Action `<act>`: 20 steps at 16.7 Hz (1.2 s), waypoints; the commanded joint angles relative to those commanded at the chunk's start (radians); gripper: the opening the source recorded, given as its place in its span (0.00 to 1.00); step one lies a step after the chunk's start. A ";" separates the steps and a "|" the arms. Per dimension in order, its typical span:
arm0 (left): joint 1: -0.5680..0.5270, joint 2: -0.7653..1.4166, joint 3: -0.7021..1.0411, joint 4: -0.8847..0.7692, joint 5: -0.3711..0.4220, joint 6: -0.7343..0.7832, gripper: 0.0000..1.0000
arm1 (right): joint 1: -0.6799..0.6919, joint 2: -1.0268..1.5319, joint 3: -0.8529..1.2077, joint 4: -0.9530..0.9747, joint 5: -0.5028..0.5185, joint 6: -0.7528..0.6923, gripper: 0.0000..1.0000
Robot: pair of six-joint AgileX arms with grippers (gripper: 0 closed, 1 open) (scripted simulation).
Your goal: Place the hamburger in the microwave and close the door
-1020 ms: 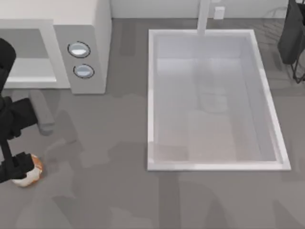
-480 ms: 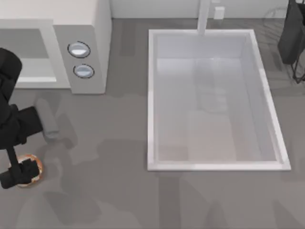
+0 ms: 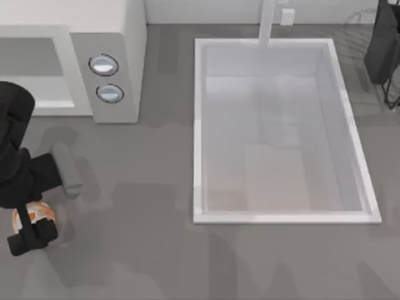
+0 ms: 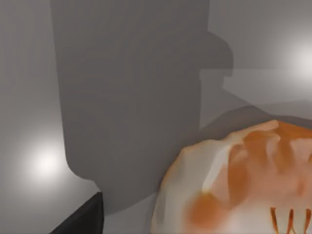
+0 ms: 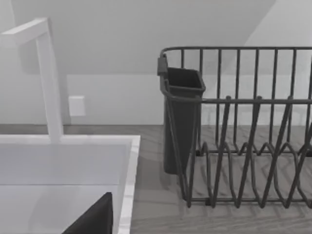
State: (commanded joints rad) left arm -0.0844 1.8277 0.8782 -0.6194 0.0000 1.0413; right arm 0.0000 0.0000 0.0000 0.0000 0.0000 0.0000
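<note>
My left gripper [image 3: 31, 226]: over the hamburger [image 3: 39, 214], well in front of the microwave [image 3: 106, 56]; grasp unclear.
My right arm: parked beyond the sink [image 3: 275, 212].

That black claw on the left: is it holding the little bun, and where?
It cannot be told. The left gripper sits right over the hamburger, touching or nearly so, on the table's left side, but a closed grasp is not visible.

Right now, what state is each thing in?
hamburger: on the table, under the left tool, not lifted.
microwave: cavity open, nothing inside.
left tool: low over the hamburger, grip unclear.
right arm: parked at the far right.
sink: nothing in it.
dish rack: holds no dishes.
</note>
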 joint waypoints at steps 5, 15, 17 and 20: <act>0.000 0.000 0.000 0.000 0.000 0.000 0.77 | 0.000 0.000 0.000 0.000 0.000 0.000 1.00; 0.000 0.000 0.000 0.000 0.000 0.000 0.02 | 0.000 0.000 0.000 0.000 0.000 0.000 1.00; 0.000 0.000 0.000 0.000 0.000 0.000 0.00 | 0.000 0.000 0.000 0.000 0.000 0.000 1.00; 0.000 0.000 0.000 0.000 0.000 0.000 0.00 | 0.000 0.000 0.000 0.000 0.000 0.000 1.00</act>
State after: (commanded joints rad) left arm -0.0844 1.8277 0.8782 -0.6194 0.0000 1.0413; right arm 0.0000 0.0000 0.0000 0.0000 0.0000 0.0000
